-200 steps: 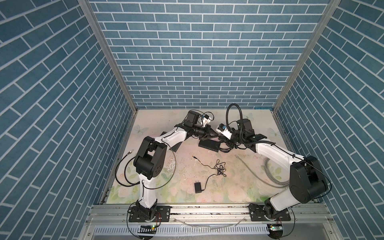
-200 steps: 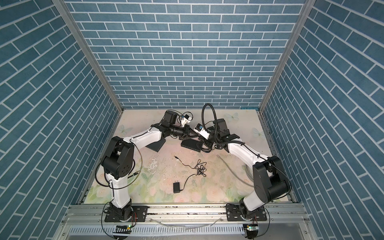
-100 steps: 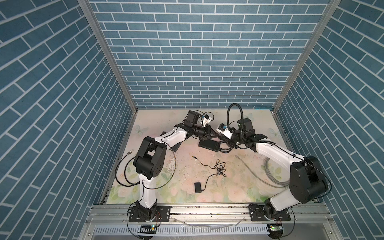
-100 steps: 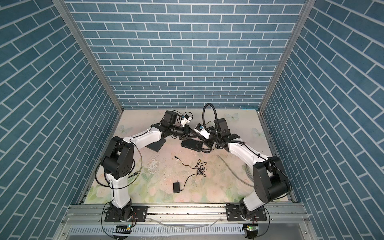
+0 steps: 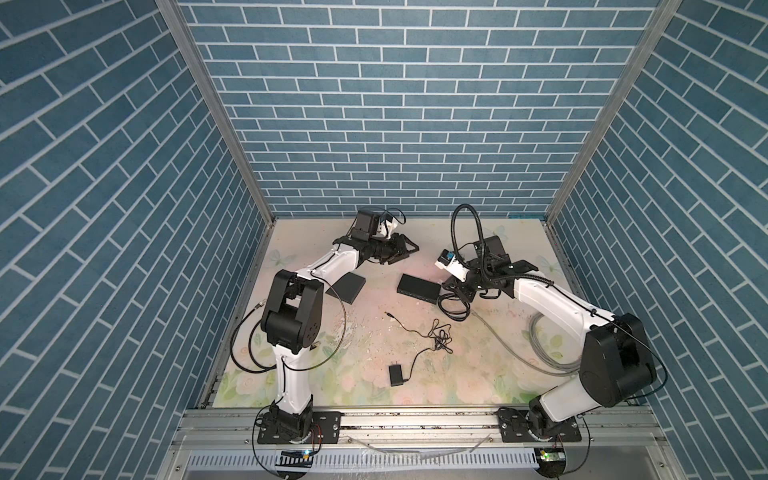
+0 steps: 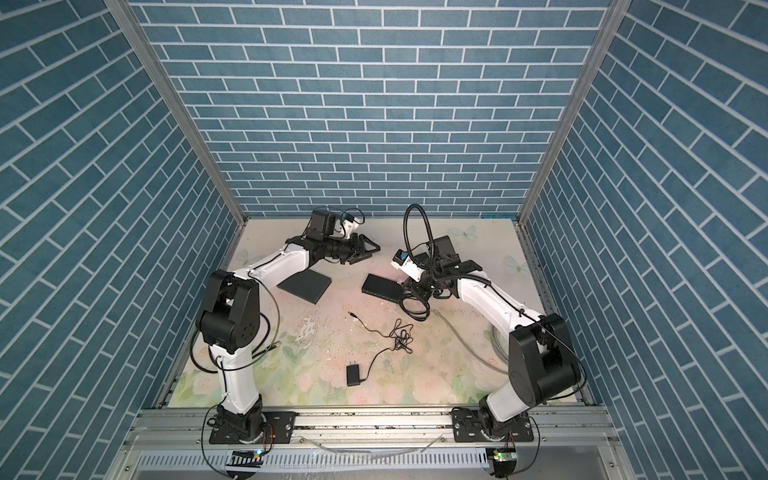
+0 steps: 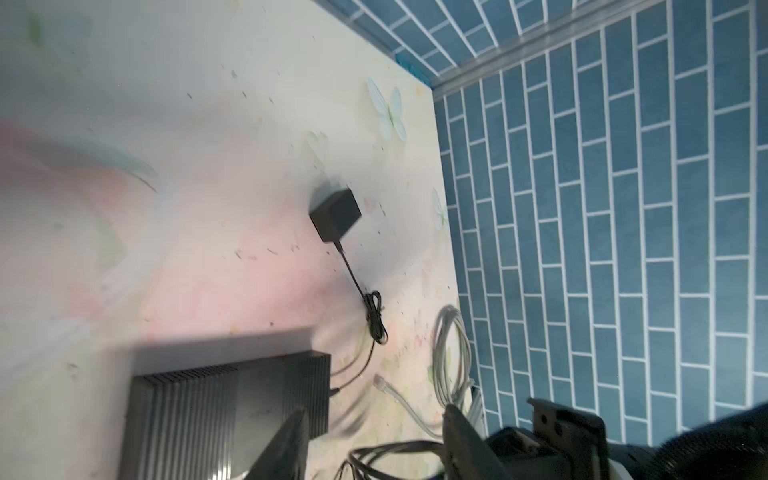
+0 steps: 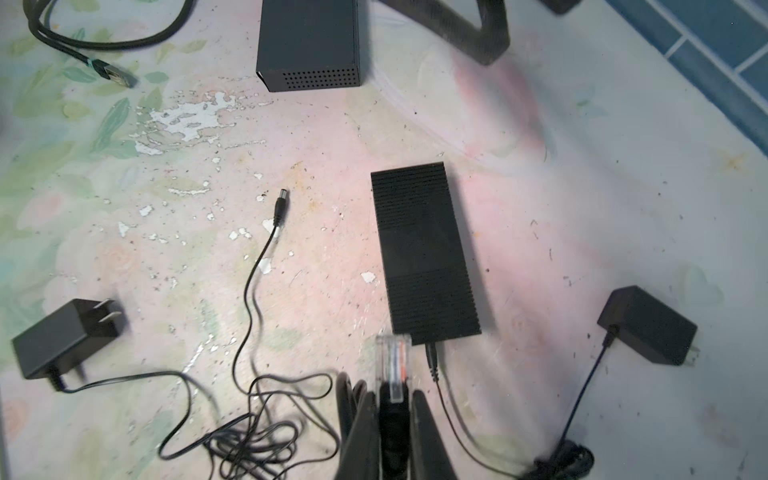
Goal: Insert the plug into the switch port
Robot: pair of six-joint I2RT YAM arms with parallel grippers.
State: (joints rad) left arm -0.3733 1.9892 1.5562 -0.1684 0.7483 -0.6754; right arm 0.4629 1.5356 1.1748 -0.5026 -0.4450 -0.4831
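Pinching the plug [image 8: 392,365], the right gripper [image 8: 392,401] may shove the loose switch [image 5: 417,286], mid-frame in a top view, away. The left gripper [image 5: 409,251] stands open and empty, bracing nothing.

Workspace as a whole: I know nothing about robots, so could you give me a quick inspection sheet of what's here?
Surface: floral mat, scuffed, with white chips.
Job's things: clear plug, gripped, its tip in the air, short of the ribbed black switch; ports not visible.
Clutter: perforated black box; power adapter; second adapter.
Grippers: left gripper open and empty; right gripper shut on the plug.
Cables: grey cable coil; tangled thin black cord with a loose barrel tip.
Surroundings: blue brick-pattern walls; metal rail in front.
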